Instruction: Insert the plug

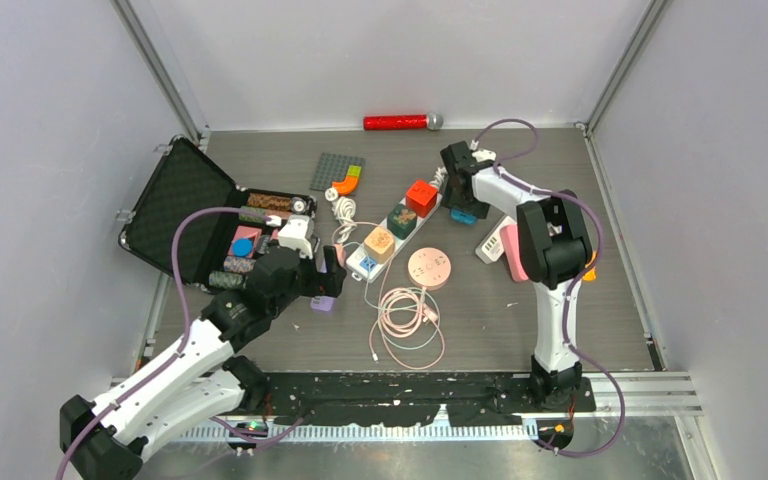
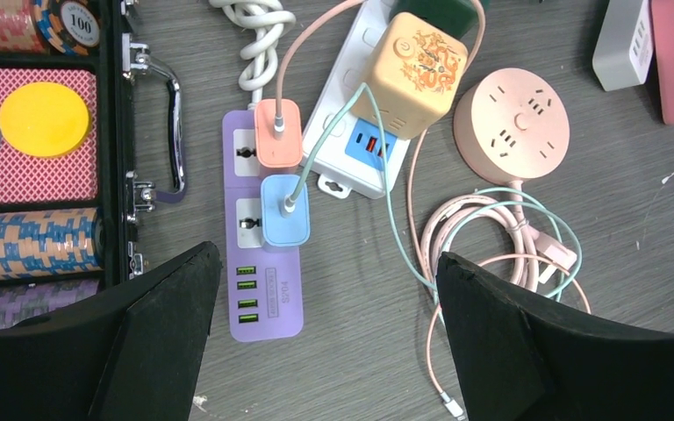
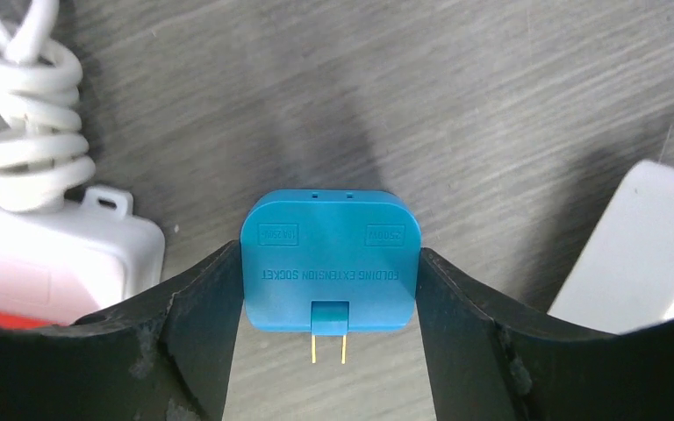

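Observation:
The plug (image 3: pixel 329 263) is a flat blue folding one with two thin gold prongs pointing toward the bottom of the right wrist view. My right gripper (image 3: pixel 327 263) is shut on it, a black finger pressed on each side, just above the grey tabletop. Seen from above, the blue plug (image 1: pixel 464 215) hangs beside the far end of the white power strip (image 1: pixel 355 264), which carries red, green and orange cube adapters. That white power strip (image 3: pixel 53 254) shows at the left of the right wrist view. My left gripper (image 2: pixel 326 254) is open and empty over a purple power strip (image 2: pixel 263 298).
A round pink socket (image 1: pixel 429 268) and coiled pink cable (image 1: pixel 407 318) lie mid-table. At the left stands an open black case (image 1: pixel 190 215) of poker chips. A white adapter (image 1: pixel 490 243) and a pink box (image 1: pixel 513 250) sit by the right arm. A red microphone (image 1: pixel 400 122) lies at the back.

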Motion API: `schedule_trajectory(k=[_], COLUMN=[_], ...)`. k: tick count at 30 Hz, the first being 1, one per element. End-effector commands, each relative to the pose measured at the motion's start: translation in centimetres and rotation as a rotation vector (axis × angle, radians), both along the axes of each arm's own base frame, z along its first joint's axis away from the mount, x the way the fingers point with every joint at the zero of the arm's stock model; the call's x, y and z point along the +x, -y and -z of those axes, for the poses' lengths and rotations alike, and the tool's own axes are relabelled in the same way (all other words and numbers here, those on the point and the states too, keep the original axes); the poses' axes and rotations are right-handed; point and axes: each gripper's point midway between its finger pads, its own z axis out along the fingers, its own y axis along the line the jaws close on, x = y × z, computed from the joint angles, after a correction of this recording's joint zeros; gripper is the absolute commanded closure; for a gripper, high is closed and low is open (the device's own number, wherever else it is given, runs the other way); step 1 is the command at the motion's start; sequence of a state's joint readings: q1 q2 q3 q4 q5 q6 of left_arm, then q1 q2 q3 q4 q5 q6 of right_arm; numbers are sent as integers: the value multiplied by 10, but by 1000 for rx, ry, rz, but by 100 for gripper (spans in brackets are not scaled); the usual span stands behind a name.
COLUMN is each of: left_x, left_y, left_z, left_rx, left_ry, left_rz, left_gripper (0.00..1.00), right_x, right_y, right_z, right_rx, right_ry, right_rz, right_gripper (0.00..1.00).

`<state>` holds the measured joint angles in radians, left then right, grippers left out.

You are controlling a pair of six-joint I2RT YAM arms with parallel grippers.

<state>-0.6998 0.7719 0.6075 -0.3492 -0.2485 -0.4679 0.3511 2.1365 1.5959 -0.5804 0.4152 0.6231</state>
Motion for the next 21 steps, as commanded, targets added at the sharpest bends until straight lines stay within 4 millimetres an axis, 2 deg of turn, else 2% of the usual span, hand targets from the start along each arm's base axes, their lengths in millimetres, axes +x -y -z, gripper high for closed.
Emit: schedule_trajectory(k=[1, 5, 9, 11, 12, 13, 14, 15, 16, 17, 18, 19, 20, 21], left_x=[8, 7, 8, 8, 9, 9, 10, 10, 10, 10, 10, 8, 10, 11], left_y=[11, 18, 26, 31, 33, 35, 37, 40, 43, 47, 52, 60, 65, 70], left_z=[-34, -45, -62, -75, -83, -90, -98, -106, -114, -121, -127, -135, -141, -145], left_rx=[-59, -82, -123, -151, -165, -178, -195, -210, -228, -243, -266, -299, -332, -362], left_ry=[75, 105, 146, 168, 177, 183, 186, 182, 175, 165, 154, 147, 142, 131], left_rz=[30, 72, 109, 122, 128, 130, 132, 139, 148, 165, 186, 227, 248, 264], left_gripper=[9, 9, 8, 8, 8, 7, 7, 8, 8, 9, 9, 9, 10, 11], right_x=[5, -3, -23, -38, -44, -53, -61, -74, -81, -97, -108, -120, -133, -143], right_y=[-3, -10, -19, -30, -35, -44, -51, -64, -69, -81, -90, -97, -109, -113], right_z=[-53, -85, -117, -148, -146, -167, -166, -185, -188, -204, -205, -218, -219, -228], right_rx=[63, 131, 224, 308, 338, 382, 412, 451, 465, 484, 504, 496, 513, 502], right_ry=[124, 192, 269, 360, 382, 429, 446, 487, 511, 552, 565, 608, 618, 652], right_rz=[-9, -46, -120, -211, -247, -322, -377, -484, -537, -651, -720, -793, -862, -906], right_gripper=[45, 45, 45, 45, 45, 45, 45, 45, 46, 46, 46, 46, 46, 46])
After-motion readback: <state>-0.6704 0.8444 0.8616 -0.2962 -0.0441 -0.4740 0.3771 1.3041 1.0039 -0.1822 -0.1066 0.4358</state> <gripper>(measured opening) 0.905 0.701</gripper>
